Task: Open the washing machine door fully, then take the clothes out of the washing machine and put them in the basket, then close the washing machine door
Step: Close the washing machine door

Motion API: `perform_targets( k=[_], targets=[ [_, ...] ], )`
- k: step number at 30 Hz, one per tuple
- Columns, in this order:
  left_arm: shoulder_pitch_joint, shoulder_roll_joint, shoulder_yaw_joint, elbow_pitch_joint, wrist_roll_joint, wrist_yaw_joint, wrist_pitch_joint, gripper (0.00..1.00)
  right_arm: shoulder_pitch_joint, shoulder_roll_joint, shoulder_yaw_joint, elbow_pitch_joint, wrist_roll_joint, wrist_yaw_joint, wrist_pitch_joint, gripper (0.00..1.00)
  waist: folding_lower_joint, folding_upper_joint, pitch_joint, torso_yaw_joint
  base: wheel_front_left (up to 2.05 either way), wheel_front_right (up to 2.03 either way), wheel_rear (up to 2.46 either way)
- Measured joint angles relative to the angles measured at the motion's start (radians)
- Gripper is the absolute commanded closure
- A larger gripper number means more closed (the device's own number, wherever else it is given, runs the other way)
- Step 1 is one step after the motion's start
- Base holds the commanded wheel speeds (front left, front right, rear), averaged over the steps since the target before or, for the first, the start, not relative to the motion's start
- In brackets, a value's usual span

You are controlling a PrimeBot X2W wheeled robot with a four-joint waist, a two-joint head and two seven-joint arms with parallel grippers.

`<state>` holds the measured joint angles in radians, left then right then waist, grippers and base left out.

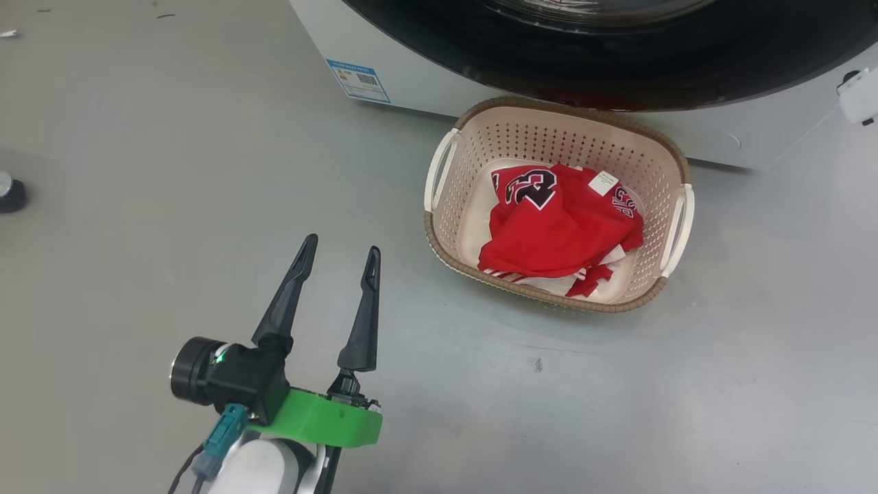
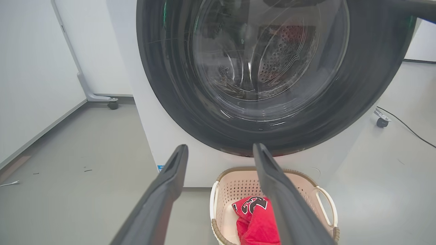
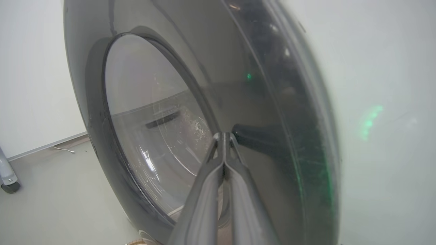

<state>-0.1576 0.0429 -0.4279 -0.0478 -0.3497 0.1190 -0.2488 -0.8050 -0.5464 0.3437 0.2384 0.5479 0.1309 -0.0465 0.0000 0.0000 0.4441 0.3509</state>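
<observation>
Materials and finishes
The washing machine door [image 2: 160, 85]: glossy black, clear glass centre; washing machine [image 2: 170, 156] body: smooth white; basket [image 1: 549, 134]: perforated cream plastic, woven-look brown rim; clothes [image 1: 562, 230]: red cloth; floor [image 1: 137, 171]: smooth grey.

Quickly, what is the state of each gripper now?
Left gripper: open, holding nothing.
Right gripper: shut, holding nothing, fingertips at the round glossy black washing machine door.

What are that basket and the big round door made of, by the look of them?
The basket looks like moulded cream plastic: regular punched holes, though the brown rim imitates weave. The washing machine door seems glossy black plastic around a clear glass window: the ring shows reflections, the centre is see-through.
</observation>
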Motion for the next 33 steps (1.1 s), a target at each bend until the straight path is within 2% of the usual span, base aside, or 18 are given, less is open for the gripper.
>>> perform_targets(
  k=[16, 21, 26, 33],
  targets=[
    [-0.027, -0.001, -0.012, 0.013, 0.0, 0.0, 0.0, 0.0, -0.09, -0.017, 0.019, 0.1, 0.024, 0.012, 0.005, 1.0, 0.0, 0.0, 0.011, 0.028, 0.0, 0.0, 0.0],
    [-0.029, -0.001, 0.0, 0.019, 0.0, 0.0, -0.003, 0.0, -0.092, -0.003, 0.053, 0.113, 0.045, 0.007, -0.023, 1.0, 0.0, 0.0, 0.003, 0.02, 0.0, 0.0, 0.0],
    [-0.029, -0.001, 0.012, 0.026, 0.001, 0.0, -0.003, 0.0, -0.079, 0.04, 0.063, 0.117, 0.103, 0.004, -0.062, 1.0, 0.0, 0.0, -0.01, 0.002, 0.0, 0.0, 0.0],
    [-0.031, -0.002, 0.019, 0.043, 0.007, 0.0, -0.003, 0.0, 0.018, 0.056, 0.089, 0.123, 0.152, 0.0, -0.115, 1.0, 0.0, 0.0, -0.037, -0.025, 0.0, 0.0, 0.0]
  ],
)
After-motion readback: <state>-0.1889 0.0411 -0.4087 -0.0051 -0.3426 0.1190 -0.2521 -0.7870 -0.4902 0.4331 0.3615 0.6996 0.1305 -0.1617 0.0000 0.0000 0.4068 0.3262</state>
